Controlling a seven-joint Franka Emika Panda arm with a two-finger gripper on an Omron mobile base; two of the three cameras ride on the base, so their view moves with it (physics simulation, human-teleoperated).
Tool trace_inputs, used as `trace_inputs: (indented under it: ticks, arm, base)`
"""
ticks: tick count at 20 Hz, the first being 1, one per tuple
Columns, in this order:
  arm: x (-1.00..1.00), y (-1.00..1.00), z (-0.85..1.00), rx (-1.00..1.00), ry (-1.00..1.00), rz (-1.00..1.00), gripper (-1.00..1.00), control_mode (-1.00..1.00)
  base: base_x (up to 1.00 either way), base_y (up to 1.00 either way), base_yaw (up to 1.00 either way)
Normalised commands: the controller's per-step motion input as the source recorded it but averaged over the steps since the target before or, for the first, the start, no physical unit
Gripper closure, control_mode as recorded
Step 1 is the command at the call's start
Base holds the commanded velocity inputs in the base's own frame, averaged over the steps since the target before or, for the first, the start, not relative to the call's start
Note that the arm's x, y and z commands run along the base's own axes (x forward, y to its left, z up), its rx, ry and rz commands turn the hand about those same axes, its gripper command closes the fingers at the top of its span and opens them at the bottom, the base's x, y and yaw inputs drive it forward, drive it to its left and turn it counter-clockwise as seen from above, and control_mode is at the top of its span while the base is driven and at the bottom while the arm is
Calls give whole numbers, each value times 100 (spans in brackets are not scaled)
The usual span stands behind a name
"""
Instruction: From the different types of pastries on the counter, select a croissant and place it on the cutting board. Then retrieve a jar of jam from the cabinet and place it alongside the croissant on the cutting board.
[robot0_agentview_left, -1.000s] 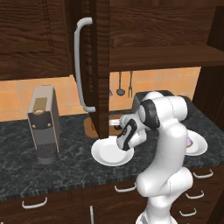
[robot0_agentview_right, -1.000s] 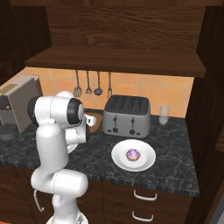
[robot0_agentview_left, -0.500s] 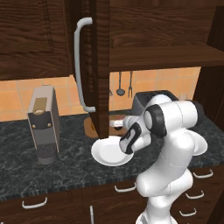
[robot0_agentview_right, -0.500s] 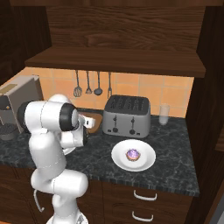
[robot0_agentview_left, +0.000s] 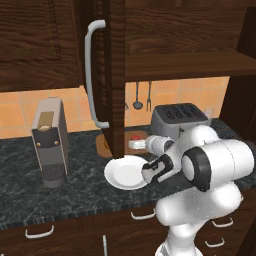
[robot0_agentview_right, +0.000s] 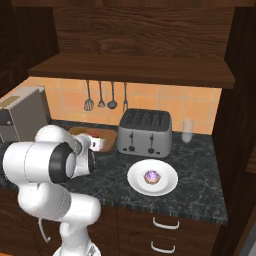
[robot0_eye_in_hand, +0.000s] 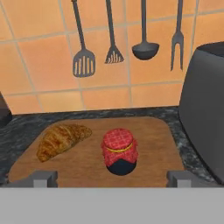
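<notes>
Orange wall tiles fill the top of the hand view; below, the cutting board (robot0_eye_in_hand: 153, 144) holds the croissant (robot0_eye_in_hand: 61, 140) at left and the jar of jam (robot0_eye_in_hand: 120, 151) at centre; the gripper (robot0_eye_in_hand: 111, 178) is spread apart, holding nothing; a careless swing could tip the jar.

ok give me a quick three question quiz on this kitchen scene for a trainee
1. True or false: the jar of jam stands on the cutting board.
2. In the hand view, which lies left of the jar: A) the croissant B) the toaster C) the cupcake?
3. Fill in: the cupcake sits on a white ____.

Key: 1 true. 2 A. 3 plate.
</notes>
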Motion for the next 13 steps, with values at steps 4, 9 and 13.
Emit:
trace_inputs:
  ticks: [4, 9, 13]
  arm:
    - [-93, -1, 10, 0, 11, -9, -100, -100]
    - [-100, -3, 0, 0, 19, -11, -100, -100]
    - [-100, -25, -22, 0, 11, -8, -100, -100]
  base:
    - [0, 0, 0]
    - [0, 0, 0]
    - [0, 0, 0]
